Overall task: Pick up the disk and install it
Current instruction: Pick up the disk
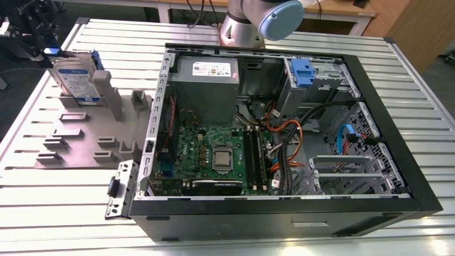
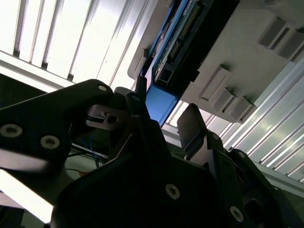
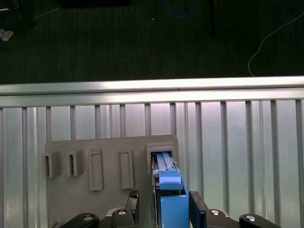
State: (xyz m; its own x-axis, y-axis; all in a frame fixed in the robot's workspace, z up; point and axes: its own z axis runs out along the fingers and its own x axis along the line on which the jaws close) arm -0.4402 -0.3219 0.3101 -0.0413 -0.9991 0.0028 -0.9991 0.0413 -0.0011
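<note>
The disk (image 1: pixel 74 80) stands upright in the grey holder (image 1: pixel 82 140) — hand (image 3: pixel 165 199) released, straddling it.

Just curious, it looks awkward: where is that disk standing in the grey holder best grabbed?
Probably across its two broad flat faces at the top edge, coming from above. The disk stands upright on edge in the grey holder, so the top is free and the base is slotted in.

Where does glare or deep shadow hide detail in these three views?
In the second wrist view the slatted table is washed out and the gripper a dark silhouette; in the first wrist view the table's rail gleams; in the exterior view the table glares white in places and the gripper is lost in shadow.
</note>
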